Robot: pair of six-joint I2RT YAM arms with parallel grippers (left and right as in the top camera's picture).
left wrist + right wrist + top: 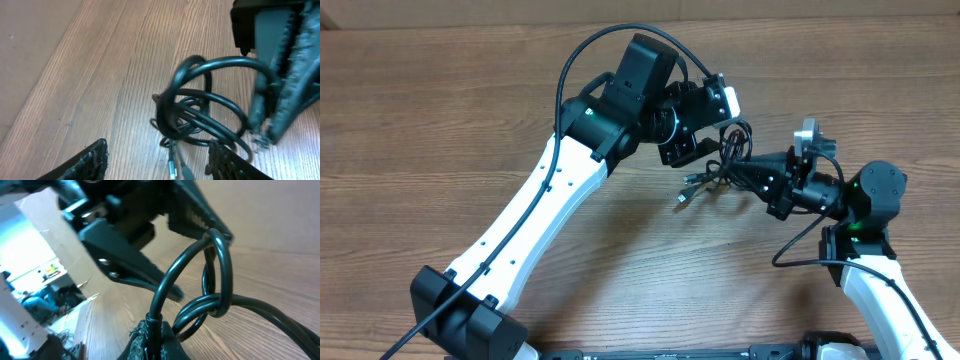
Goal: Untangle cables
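Observation:
The cables [724,160] are a bunch of thin black loops hanging between my two grippers, well above the wooden table [440,110]. Silver-tipped plug ends [684,193] dangle at the bunch's lower left. In the left wrist view the loops [200,112] lie just beyond my left gripper [160,162], which is open and empty, with the plug ends [175,166] between its fingers. My right gripper [162,335] is shut on one strand of the cables [200,265] and shows in the left wrist view [280,85] at the bunch's right. From overhead, my left gripper [698,152] and right gripper [747,172] flank the bunch.
The left arm [550,190] crosses the table from bottom left to centre top. The right arm [865,200] stands at the right, with its own thicker black cable [800,245] looping beside it. Bare wood lies on all sides.

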